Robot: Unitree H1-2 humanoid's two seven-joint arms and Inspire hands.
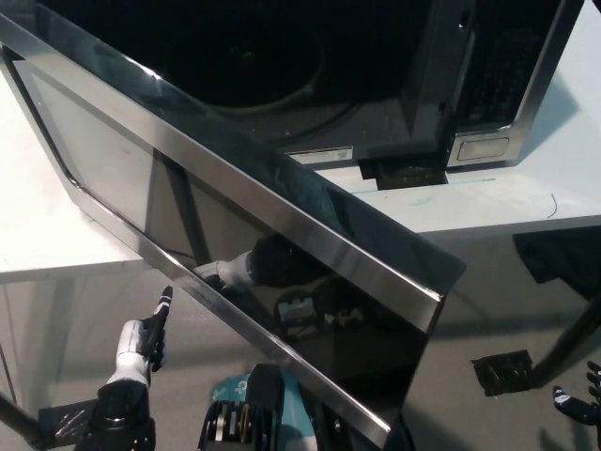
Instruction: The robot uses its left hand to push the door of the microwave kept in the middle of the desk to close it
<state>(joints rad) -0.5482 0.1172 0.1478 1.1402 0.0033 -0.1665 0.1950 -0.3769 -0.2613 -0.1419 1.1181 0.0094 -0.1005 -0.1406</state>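
The microwave (394,85) sits on the white desk (526,202) across the top of the frame, its dark cavity showing in the upper middle and its control panel (498,85) at the upper right. Its door (244,235) stands open, swung out toward the camera and running as a glossy dark slab from the upper left to the lower right. The left hand (148,340) is at the lower left, just below the door's lower edge, fingers curled with one stretched up toward that edge; contact cannot be told. The right hand (577,399) rests at the lower right edge, only partly visible, open and holding nothing.
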